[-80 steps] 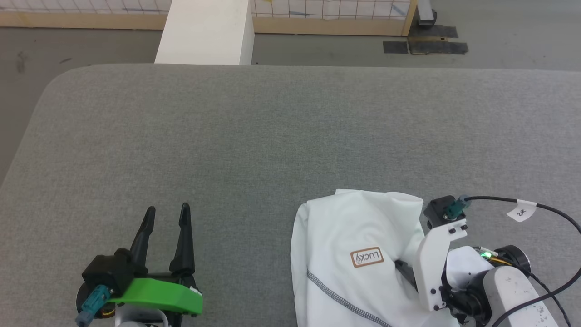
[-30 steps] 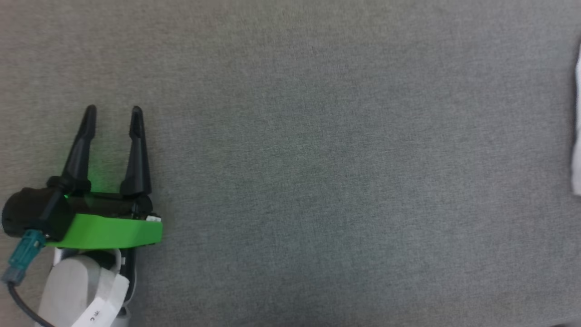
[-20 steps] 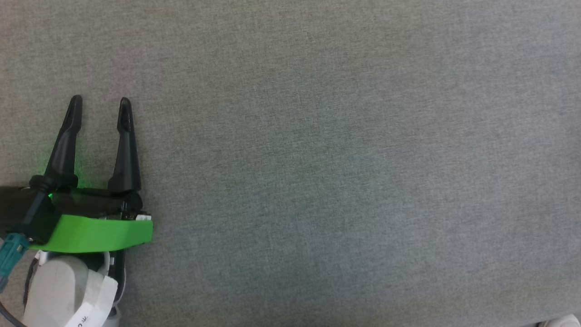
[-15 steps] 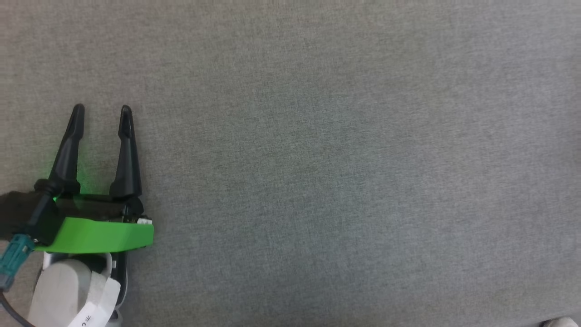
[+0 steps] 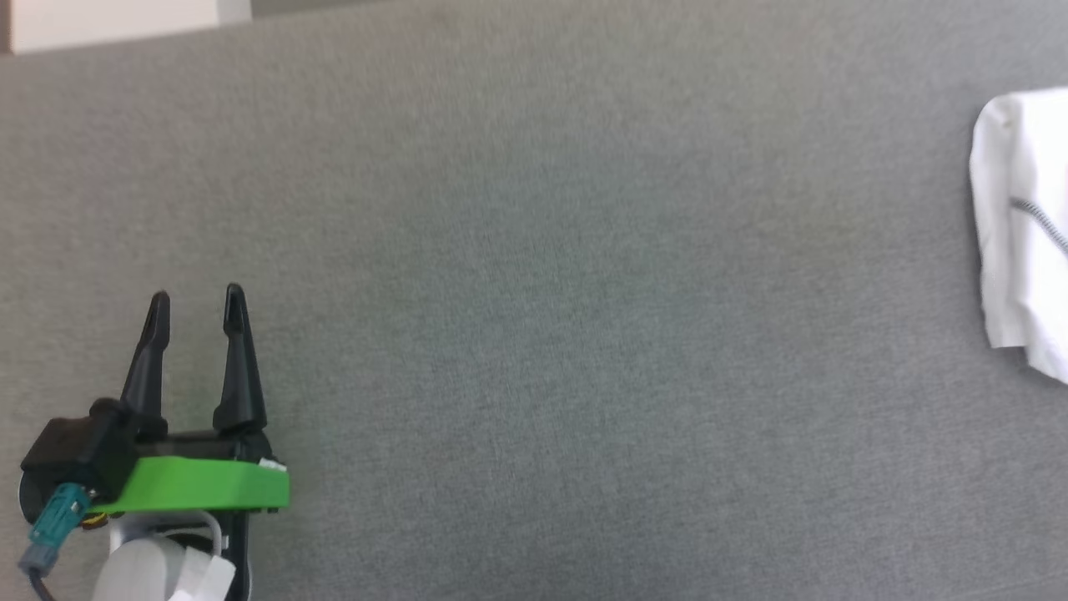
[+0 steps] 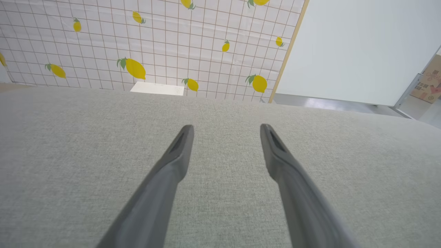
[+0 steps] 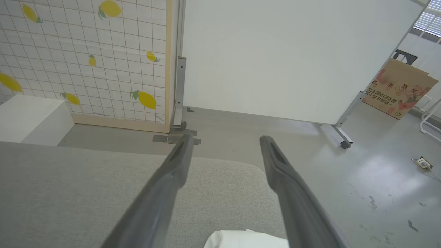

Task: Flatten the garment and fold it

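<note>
The white T-shirt [image 5: 1020, 250] lay on the grey worktop [image 5: 584, 334] by the right gripper [image 7: 226, 137], well apart from the left gripper [image 5: 197, 294], both with fingers spread wide and empty; the shirt already lay folded in a bundle.

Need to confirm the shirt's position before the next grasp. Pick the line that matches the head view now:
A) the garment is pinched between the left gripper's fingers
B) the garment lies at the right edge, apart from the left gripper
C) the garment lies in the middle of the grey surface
B: the garment lies at the right edge of the grey surface, far from the left gripper, whose fingers hold nothing.
</note>
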Tool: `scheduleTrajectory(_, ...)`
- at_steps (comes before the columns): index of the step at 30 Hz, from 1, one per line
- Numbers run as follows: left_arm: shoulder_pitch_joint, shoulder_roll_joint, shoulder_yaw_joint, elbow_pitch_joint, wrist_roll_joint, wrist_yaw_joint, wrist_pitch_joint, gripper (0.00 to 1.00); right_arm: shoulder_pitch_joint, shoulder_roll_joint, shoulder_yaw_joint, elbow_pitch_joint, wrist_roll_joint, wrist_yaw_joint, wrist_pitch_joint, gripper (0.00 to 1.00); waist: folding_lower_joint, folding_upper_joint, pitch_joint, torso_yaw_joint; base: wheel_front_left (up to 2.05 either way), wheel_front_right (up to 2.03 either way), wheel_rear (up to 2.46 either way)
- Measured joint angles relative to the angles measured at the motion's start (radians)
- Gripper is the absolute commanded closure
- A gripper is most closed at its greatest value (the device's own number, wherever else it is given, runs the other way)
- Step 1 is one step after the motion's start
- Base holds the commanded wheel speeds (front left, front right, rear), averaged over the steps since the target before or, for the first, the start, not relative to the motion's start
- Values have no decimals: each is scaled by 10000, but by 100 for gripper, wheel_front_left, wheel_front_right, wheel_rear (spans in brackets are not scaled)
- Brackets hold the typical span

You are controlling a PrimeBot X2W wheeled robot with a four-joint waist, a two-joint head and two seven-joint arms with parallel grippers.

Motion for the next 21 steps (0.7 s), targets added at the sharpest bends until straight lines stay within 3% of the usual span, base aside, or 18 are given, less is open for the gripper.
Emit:
scheduleTrajectory(4,178,10,307,222,-244,25,-73,0,67,1350,171,-581,54,0,-639,0,0,0,-842,41,0,0,0)
scheduleTrajectory(5,217,10,458,288,-316,88,-84,0,317,2063,238,-890,-71,2,-1116,0,0,0,-1286,78,0,0,0)
scheduleTrajectory(15,264,-46,874,456,-483,518,-71,0,2767,5442,-245,-1672,-1526,-2,-3597,0,0,0,-2890,531,0,0,0)
scheduleTrajectory(21,271,-92,635,677,-458,623,127,0,4655,6044,-656,-1643,-1887,-2,-4638,0,-1,0,-3401,1110,0,0,0)
